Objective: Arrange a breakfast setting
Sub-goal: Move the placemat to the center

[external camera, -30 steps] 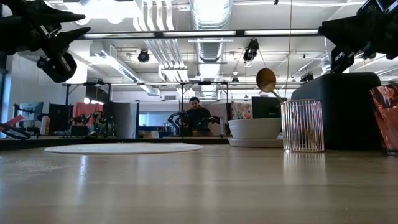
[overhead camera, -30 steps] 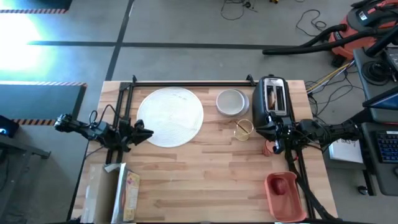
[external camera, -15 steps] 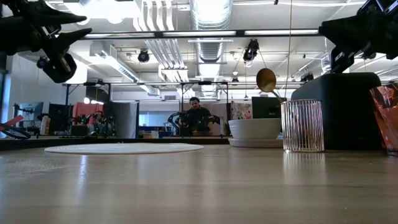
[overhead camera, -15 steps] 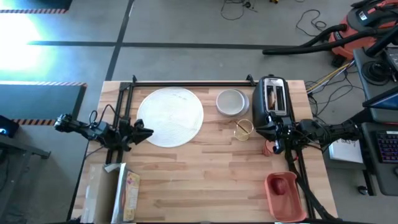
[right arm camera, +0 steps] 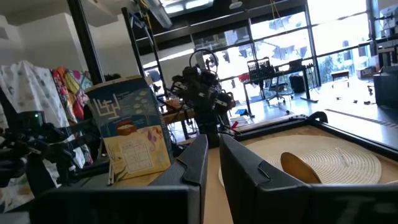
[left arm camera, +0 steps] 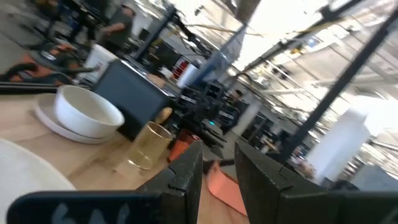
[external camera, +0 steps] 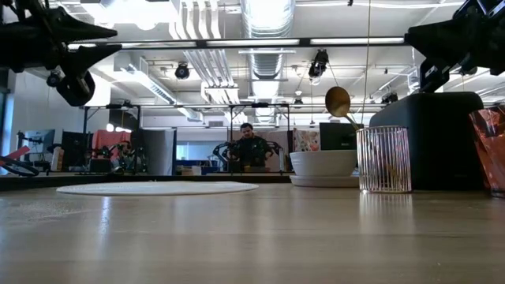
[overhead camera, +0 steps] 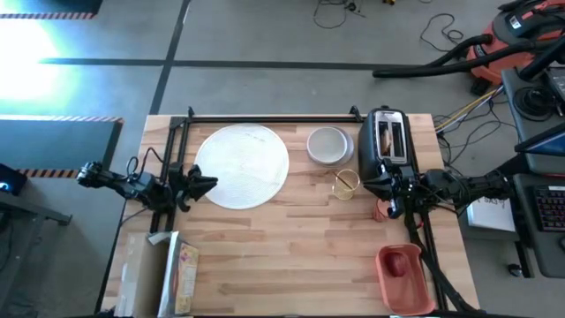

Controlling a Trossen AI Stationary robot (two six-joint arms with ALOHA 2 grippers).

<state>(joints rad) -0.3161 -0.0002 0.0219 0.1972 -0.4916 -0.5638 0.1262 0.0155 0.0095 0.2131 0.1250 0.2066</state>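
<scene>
The left gripper, fingers a narrow gap apart and empty, hovered at the near-left rim of the large round white placemat. Further right, the small white bowl sat empty. The gold spoon stood in the clear glass, just left of the right gripper, nearly pressed together.

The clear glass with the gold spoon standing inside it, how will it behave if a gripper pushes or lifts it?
The clear glass is tall and narrow, so a push near its rim would probably tip it. The gold spoon leans out well above the rim, which likely makes it top-heavy and may let the spoon swing or fall out. The ribbed glass wall looks smooth, hard and probably fragile.
</scene>
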